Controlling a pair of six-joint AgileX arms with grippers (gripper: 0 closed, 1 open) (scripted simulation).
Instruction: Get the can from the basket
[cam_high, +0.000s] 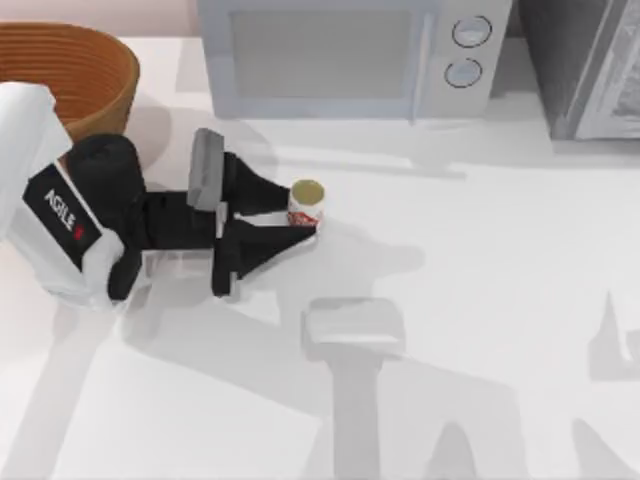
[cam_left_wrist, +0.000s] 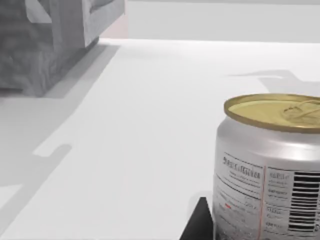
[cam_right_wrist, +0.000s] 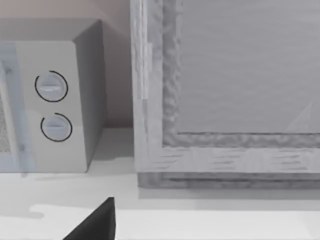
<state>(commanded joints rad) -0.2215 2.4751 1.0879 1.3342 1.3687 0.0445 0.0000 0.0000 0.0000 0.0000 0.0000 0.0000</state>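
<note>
1. Left gripper (cam_high: 305, 222) has its black fingers either side of the small white can w/ red label and gold top (cam_high: 306, 203), closed on it.
2. You can see the can upright on the white table (cam_high: 480, 300), right of the orange-brown wicker basket (cam_high: 70, 70) — already out, prob. being set down.
3. Right gripper: can't tell its state.

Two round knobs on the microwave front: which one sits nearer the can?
The lower knob; in the top view it lies closer to the can between the left claw fingers than the upper knob.

Table (cam_high: 480, 330) right of the can (cam_high: 306, 203) is open. Microwave (cam_high: 345, 55) blocks the far edge, basket (cam_high: 70, 70) the far-left corner.
</note>
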